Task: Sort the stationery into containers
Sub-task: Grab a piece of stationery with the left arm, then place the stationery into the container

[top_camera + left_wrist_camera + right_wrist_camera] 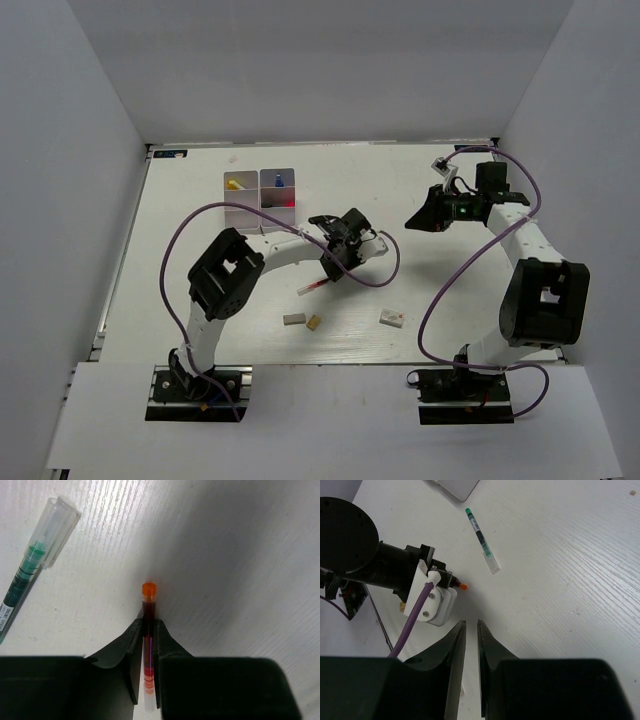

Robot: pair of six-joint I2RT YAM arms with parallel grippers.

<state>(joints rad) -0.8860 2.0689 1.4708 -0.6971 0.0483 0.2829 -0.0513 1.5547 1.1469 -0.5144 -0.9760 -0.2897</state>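
Note:
My left gripper (148, 622) is shut on a thin red pen (149, 602) with an orange end, down at the table near its middle (335, 262). The pen's clear end pokes out to the lower left (312, 287). A green pen (30, 565) with a clear cap lies just beside it, apart from the fingers. The white organiser (246, 212) stands at the back left, with a yellow-tipped item (235, 184), a blue-capped bottle (277, 181) and something red (288, 203) in its compartments. My right gripper (469, 622) hovers at the right (412, 220), its jaws a narrow slit apart and empty.
A grey eraser (293, 320), a tan eraser (314, 322) and a white eraser (392, 319) lie near the front edge. The left arm's wrist and purple cable (415, 615) sit close in front of my right gripper. White walls enclose the table.

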